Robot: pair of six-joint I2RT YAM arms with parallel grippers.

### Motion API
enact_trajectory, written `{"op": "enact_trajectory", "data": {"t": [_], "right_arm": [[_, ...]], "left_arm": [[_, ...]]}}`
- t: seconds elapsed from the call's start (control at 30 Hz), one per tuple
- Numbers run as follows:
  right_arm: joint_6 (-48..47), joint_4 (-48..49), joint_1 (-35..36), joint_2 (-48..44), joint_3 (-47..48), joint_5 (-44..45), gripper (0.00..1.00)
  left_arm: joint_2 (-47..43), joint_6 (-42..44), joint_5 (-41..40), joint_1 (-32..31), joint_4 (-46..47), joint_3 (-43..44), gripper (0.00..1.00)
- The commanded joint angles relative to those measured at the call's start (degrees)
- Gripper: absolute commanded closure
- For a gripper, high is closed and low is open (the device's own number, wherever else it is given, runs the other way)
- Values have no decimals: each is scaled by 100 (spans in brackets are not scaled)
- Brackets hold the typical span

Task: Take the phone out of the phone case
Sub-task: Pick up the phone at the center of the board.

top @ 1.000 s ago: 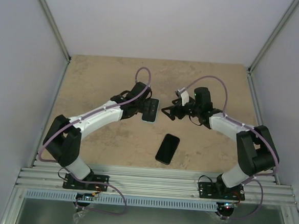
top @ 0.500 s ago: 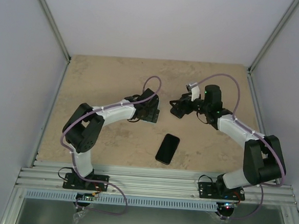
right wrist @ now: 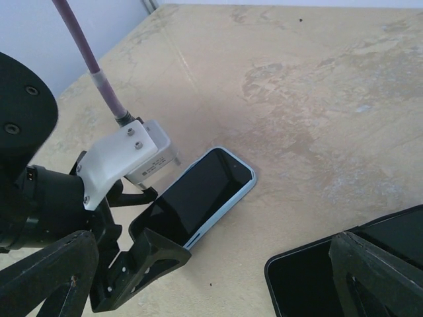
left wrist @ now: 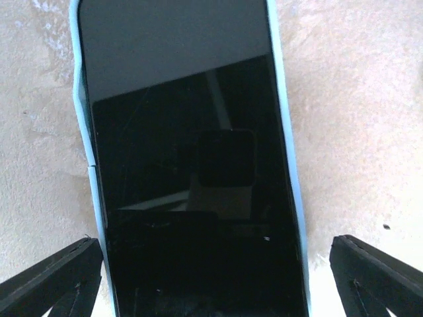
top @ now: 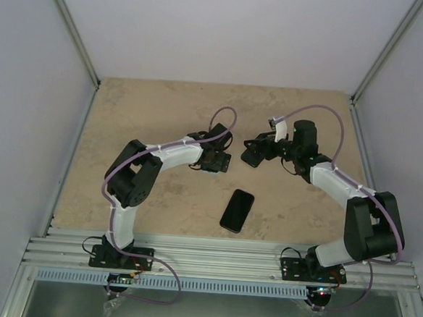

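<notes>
Left gripper [left wrist: 213, 254] open, straddling the phone [left wrist: 178, 132] in its phone case [left wrist: 287, 152]; long axis runs straight ahead between the fingers [left wrist: 53, 277]. Right gripper [top: 251, 152] open, farther off.

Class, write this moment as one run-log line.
left pincer: open, astride phone | right pincer: open, empty | phone case: on phone, on table
</notes>
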Motion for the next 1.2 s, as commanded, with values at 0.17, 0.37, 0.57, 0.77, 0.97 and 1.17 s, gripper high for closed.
{"op": "enact_trajectory", "data": {"t": [0.17,0.37,0.57,0.77,0.97,1.17], "right_arm": [[261,143,-88,-173,-4,-15,2],[355,157,-130,-152,-5,-71,2],[610,201,-168,-50,25,-310,2],[1222,242,-168,230,154,-486,2],[2255,449,-160,707,376,-692,2],[2959,524,-83,1386,786,-1051,2]], "left_arm": [[494,-258,-402,-35,-430,417,7],[652,-294,-490,-40,-438,466,13],[519,-316,-792,-35,-409,576,40],[-73,-390,-982,-35,-192,398,52],[-697,-395,-891,-35,197,23,59],[-1115,-346,-639,-98,368,-170,62]]}}
